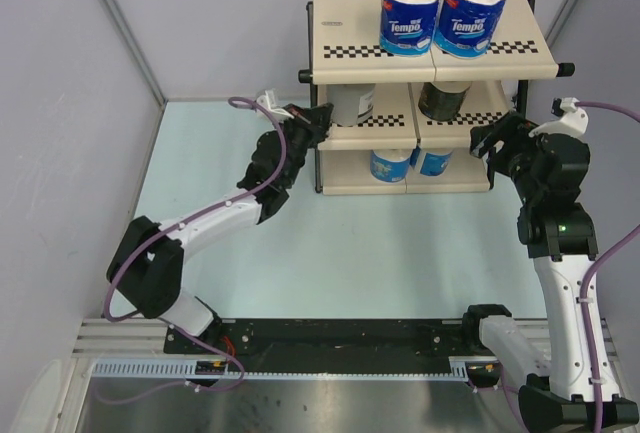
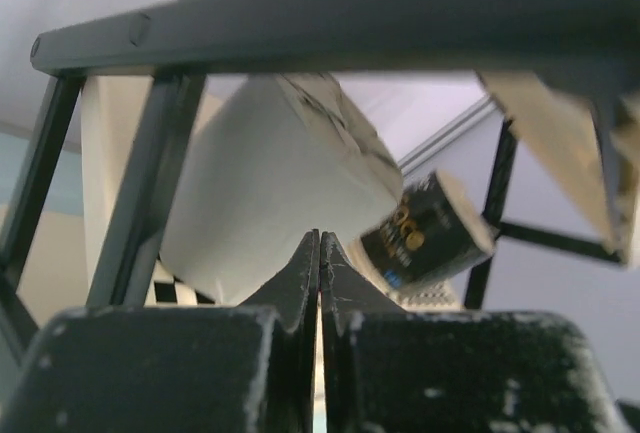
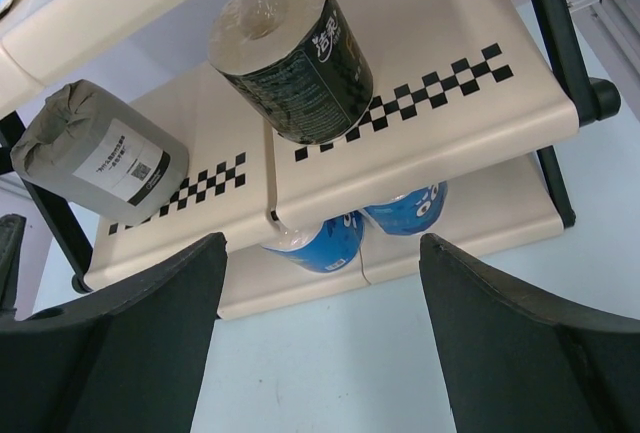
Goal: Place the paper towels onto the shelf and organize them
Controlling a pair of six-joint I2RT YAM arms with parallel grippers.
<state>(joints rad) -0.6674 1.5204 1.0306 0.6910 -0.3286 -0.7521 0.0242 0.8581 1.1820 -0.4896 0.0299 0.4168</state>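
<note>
You have the shelf (image 1: pixel 350 38) at the desk's far edge, toward the right corner, holding all six rolls: two Tempo rolls (image 1: pixel 411 15) on the top tier, the grey roll (image 3: pixel 98 158) left and the dark roll (image 3: pixel 290 53) right on the middle tier, and two blue rolls (image 1: pixel 392 164) on the bottom. Your left gripper (image 2: pixel 320 253) sits at the shelf's left end beside the grey roll, fingers pressed together on nothing. Your right gripper (image 3: pixel 322 248) hangs off the shelf's right front, fingers spread wide.
</note>
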